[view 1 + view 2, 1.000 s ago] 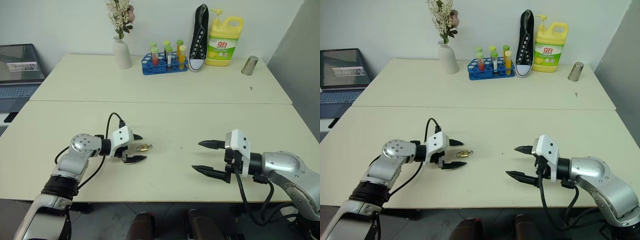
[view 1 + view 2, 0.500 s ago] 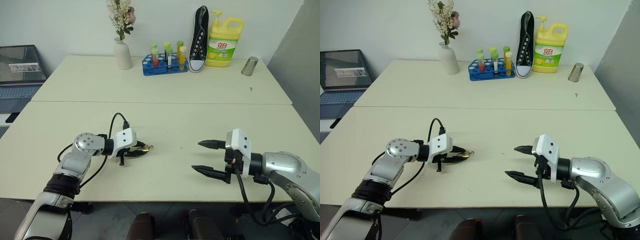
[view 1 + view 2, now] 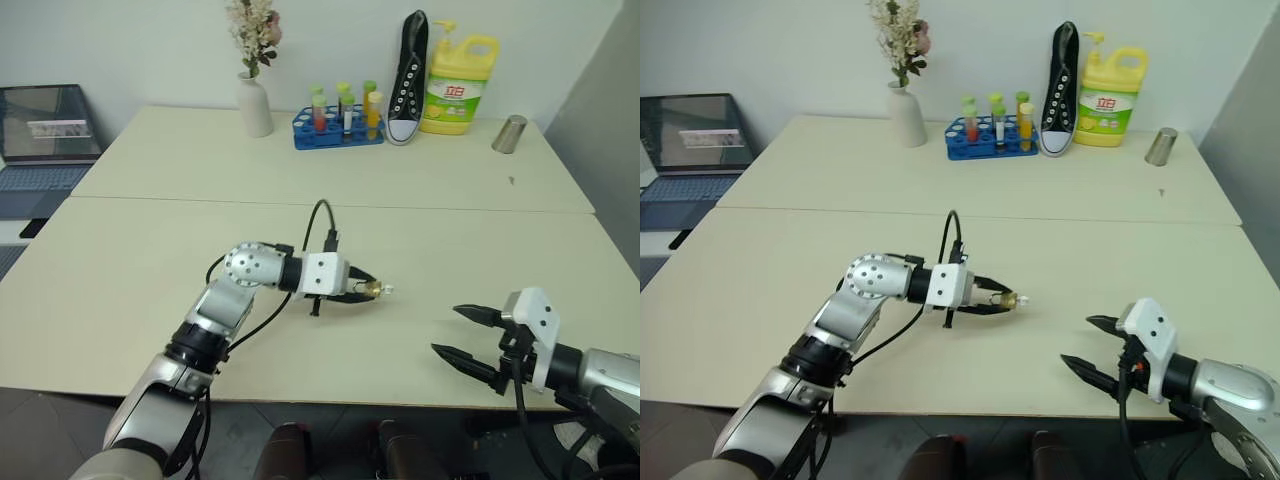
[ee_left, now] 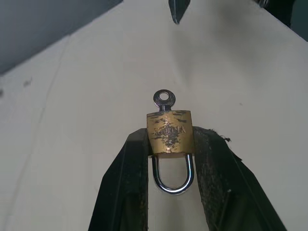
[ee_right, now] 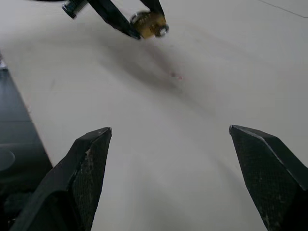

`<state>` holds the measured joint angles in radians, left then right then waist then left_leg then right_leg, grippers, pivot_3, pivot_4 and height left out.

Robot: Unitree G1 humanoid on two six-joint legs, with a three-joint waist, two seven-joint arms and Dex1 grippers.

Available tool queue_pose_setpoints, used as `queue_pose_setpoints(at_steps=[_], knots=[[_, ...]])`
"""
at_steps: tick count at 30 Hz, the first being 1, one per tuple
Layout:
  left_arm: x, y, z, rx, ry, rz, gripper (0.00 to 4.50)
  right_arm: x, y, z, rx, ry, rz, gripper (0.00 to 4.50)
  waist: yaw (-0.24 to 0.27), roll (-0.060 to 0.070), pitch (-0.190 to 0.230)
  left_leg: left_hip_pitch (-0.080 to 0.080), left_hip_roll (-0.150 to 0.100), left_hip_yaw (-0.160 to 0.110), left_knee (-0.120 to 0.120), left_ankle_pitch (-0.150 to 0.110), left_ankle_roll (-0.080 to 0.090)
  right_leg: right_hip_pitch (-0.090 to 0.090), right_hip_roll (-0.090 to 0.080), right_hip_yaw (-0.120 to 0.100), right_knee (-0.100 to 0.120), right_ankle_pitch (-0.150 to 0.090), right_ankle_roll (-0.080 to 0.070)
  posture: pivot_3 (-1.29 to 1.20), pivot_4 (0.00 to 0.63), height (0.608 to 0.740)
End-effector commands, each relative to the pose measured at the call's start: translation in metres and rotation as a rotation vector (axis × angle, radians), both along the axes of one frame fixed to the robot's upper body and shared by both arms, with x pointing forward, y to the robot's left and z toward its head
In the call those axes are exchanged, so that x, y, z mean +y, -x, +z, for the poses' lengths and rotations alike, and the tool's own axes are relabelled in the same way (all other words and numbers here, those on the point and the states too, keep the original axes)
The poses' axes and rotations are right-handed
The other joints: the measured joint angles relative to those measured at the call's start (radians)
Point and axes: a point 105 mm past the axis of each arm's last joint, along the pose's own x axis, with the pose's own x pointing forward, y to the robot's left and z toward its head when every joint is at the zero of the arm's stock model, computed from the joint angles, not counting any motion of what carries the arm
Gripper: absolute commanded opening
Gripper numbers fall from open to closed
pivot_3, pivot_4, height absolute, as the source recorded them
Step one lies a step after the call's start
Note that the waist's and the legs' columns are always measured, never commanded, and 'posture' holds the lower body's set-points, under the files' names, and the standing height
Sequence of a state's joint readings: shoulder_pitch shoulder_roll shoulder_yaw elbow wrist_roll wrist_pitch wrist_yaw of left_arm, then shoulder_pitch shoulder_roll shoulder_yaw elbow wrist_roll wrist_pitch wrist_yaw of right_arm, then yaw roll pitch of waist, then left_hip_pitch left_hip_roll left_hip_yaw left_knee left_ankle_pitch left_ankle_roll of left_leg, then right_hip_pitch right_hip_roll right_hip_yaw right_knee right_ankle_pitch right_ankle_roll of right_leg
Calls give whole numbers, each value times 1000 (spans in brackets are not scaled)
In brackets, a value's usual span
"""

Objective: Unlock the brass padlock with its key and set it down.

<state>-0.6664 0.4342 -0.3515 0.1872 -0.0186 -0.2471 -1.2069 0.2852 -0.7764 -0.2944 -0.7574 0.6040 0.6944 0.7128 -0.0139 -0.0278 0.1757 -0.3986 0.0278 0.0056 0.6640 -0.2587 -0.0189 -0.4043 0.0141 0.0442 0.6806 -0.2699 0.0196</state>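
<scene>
My left gripper (image 3: 366,291) is shut on the brass padlock (image 4: 168,132), pinching its yellow-gold body between the two black fingers (image 4: 129,183). The padlock (image 3: 375,290) hangs just above the table near the middle of the front half. Its silvery shackle (image 4: 173,180) points back between the fingers. The key (image 4: 164,99) sticks out of the far end of the body, its round head showing. My right gripper (image 3: 447,330) stands open and empty to the right near the table's front edge, its tips pointing toward the padlock (image 5: 147,25).
Along the back of the far table stand a white vase with flowers (image 3: 254,100), a blue rack of test tubes (image 3: 338,125), a black shoe on end (image 3: 405,75), a yellow detergent bottle (image 3: 458,70) and a metal cup (image 3: 510,133). A laptop (image 3: 45,130) sits at far left.
My left gripper shut on the padlock where it lay, lifted it and carried it rightward toward the table's middle. The right gripper drew back to the right, still open.
</scene>
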Motion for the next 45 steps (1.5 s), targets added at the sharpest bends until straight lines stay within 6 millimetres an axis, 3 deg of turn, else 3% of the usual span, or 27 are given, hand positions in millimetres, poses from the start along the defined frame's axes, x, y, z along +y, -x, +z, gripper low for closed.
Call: queue_pose_setpoints(at_steps=[1,7,10,18,25,39,43,45], knots=[[-4,-3,8,-227,0,-28,960,7,-1,15,-74,-25,9,4110,-15,0,0,0,0,-1,0,0,0,0,1,0,0,0,0,0,150,740],[-3,-13,22,-570,91,-9,960,19,-11,23,-105,-79,49,4110,-15,0,0,0,1,-4,0,0,0,0,2,0,0,1,-1,0,150,740],[-2,-7,27,-655,146,-26,960,26,-21,30,-131,-127,64,4110,-15,-1,0,-1,1,-3,0,0,0,0,1,1,0,1,-1,0,150,740],[6,7,33,-746,227,-59,960,40,-44,42,-126,-230,154,4110,-13,-1,1,-1,1,-1,0,0,0,0,-2,0,-1,1,0,0,150,740],[12,13,37,-779,252,-47,960,53,-51,53,-23,-353,267,4110,-13,-1,1,-1,2,-2,0,0,0,0,-2,0,0,1,0,0,150,740],[16,13,38,-813,245,-12,960,64,-59,58,46,-416,333,4110,-13,-1,1,-1,2,-2,0,0,0,0,-2,-1,0,4,-5,0,150,740],[15,14,38,-811,244,-12,960,67,-60,58,56,-419,342,2909,-13,-1,1,-1,2,-2,0,0,0,0,-2,-1,0,4,-5,0,150,740],[15,15,38,-812,245,-12,960,68,-60,57,61,-420,343,2071,-13,-1,1,-1,2,-2,0,0,0,0,-2,-1,0,4,-5,0,150,740]])
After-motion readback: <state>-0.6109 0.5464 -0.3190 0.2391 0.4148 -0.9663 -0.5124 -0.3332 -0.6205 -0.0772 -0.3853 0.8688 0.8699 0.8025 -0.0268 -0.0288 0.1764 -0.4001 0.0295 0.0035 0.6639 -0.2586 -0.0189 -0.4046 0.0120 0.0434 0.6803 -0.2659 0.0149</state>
